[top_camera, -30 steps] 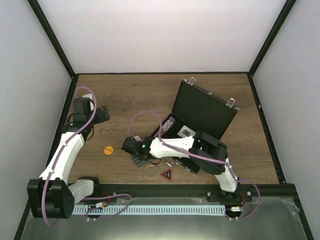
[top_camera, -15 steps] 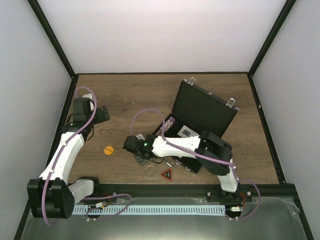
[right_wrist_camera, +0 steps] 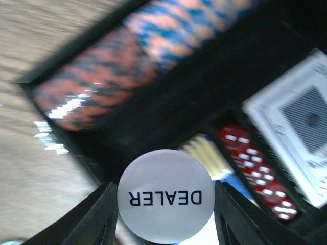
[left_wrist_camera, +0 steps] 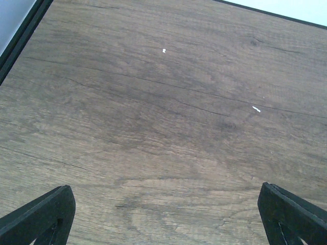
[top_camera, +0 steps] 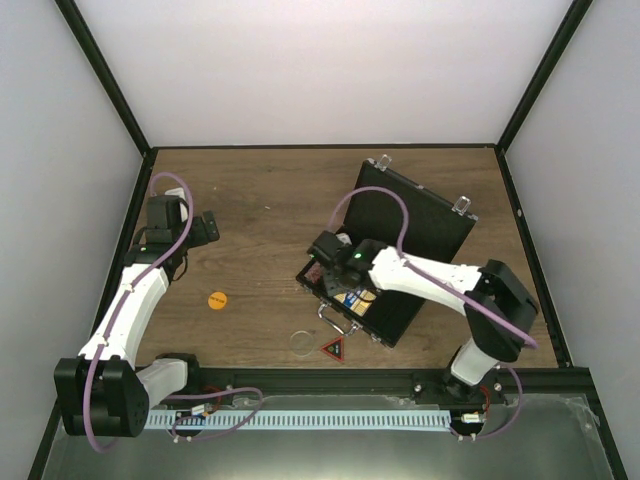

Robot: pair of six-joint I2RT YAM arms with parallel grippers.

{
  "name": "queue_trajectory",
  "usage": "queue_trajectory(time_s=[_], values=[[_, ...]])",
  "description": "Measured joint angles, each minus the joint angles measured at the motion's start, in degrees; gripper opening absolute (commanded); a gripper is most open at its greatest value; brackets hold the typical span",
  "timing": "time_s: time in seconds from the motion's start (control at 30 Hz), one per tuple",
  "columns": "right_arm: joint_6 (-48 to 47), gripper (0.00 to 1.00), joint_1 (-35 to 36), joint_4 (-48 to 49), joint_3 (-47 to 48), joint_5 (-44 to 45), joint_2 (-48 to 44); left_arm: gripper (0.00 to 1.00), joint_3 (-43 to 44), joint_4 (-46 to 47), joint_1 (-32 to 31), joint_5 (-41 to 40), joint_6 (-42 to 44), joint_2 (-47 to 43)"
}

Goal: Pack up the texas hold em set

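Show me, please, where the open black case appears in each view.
Top external: the black case sits open, right of centre.
Left wrist: not in it.
Right wrist: the case fills the frame behind the DEALER button.
Shared landmark: the wooden table.

Seen from above, the right gripper (top_camera: pixel 330 266) covers the near-left part of the case (top_camera: pixel 412 215) tray. It hides what lies beneath, including the DEALER button (right_wrist_camera: pixel 165 196) pinched between its fingers. In the wrist view that button's lower rim is just inside the bottom edge, and the button masks most of a yellow-and-blue item in the case. The chip row (right_wrist_camera: pixel 127 66) along the case's wall is smeared into orange and blue streaks. The red dice (right_wrist_camera: pixel 250 168) have soft pips, and the card deck (right_wrist_camera: pixel 296 127) runs off the right edge. Left of the case, the orange chip (top_camera: pixel 217 299) has lettering too small to read. So is the mark on the triangle (top_camera: pixel 333 349) in front of the case. Only the tips of the left gripper (left_wrist_camera: pixel 164 212) show, spread wide and cut off at the bottom edge.
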Motion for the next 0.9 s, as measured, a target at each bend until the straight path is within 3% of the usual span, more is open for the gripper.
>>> queue_trajectory(time_s=[0.23,0.9], values=[[0.0,0.51,-8.2,2.5,-10.4,-2.6,-6.8,1.00,0.0,0.0,0.0,0.0,0.0,0.0],[0.0,0.51,-8.6,7.2,-12.4,-7.9,-5.2,1.00,0.0,0.0,0.0,0.0,0.0,0.7]])
